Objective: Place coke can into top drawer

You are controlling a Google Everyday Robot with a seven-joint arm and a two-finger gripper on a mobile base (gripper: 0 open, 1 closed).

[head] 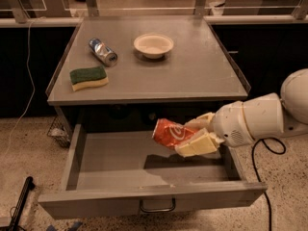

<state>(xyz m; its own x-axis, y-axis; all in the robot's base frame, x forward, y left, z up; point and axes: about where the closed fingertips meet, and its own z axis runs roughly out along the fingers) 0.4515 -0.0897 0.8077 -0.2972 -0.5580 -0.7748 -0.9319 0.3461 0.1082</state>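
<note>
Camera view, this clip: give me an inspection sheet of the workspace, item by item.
Surface: grey tabletop above the cabinet.
Job's things: coke can tilted, held above the right half of the open top drawer; nothing seen lying in the drawer.
Clutter: silver-blue can on its side, white bowl and green-yellow sponge, all on the tabletop.
Grippers: gripper shut on the coke can, reaching in from the right over the drawer.
Cables: black cable on the floor at right; white cable hanging at left.
Surroundings: speckled floor; wire basket left of the cabinet.
</note>
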